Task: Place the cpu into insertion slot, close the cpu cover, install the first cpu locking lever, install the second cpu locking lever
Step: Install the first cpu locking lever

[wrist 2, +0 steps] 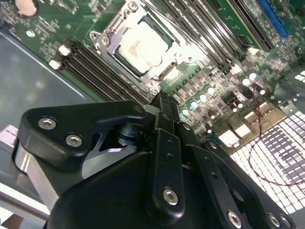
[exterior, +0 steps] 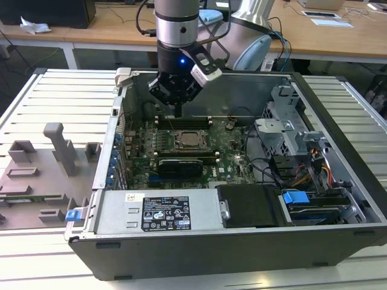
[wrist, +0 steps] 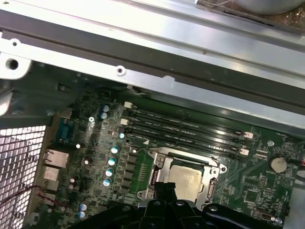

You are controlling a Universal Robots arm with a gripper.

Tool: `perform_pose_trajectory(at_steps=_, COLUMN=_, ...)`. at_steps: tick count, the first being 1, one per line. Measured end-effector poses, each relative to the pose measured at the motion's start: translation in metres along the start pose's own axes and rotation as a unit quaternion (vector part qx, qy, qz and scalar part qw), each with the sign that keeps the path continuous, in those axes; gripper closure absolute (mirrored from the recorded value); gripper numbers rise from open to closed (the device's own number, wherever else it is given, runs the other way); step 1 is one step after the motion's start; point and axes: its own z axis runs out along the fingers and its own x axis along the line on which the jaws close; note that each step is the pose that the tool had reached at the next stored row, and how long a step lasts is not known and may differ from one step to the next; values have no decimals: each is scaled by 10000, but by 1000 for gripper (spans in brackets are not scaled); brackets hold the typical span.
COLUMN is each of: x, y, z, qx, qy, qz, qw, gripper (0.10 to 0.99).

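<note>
The black tool (exterior: 177, 111), fingers pinched narrow and empty, hangs above the green motherboard (exterior: 233, 154). The flat silver-grey cpu (wrist 2: 143, 46) sits in the square insertion slot (wrist 2: 167, 71), framed by the silvery cpu cover (wrist 2: 110, 40).

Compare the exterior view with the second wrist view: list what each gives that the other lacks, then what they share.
Exterior view: the whole open computer case, the labelled power supply at its near wall, the blue-tabbed drive bay, grey fixtures at the exterior view's left.
Second wrist view: a coin cell battery, a red wire by the perforated panel.
Shared: the gripper, shut, above the motherboard, and the cpu seated in the insertion slot with the cpu cover flat over it.
</note>
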Motion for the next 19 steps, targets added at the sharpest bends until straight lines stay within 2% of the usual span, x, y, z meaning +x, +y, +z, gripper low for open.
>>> perform_pose_trajectory(at_steps=12, x=242, y=69, z=-1, qx=0, qy=-1, qz=0, qw=10000, gripper=980)
perform_pose_trajectory(at_steps=19, x=313, y=111, z=0, qx=0, qy=-1, qz=0, qw=10000, gripper=980)
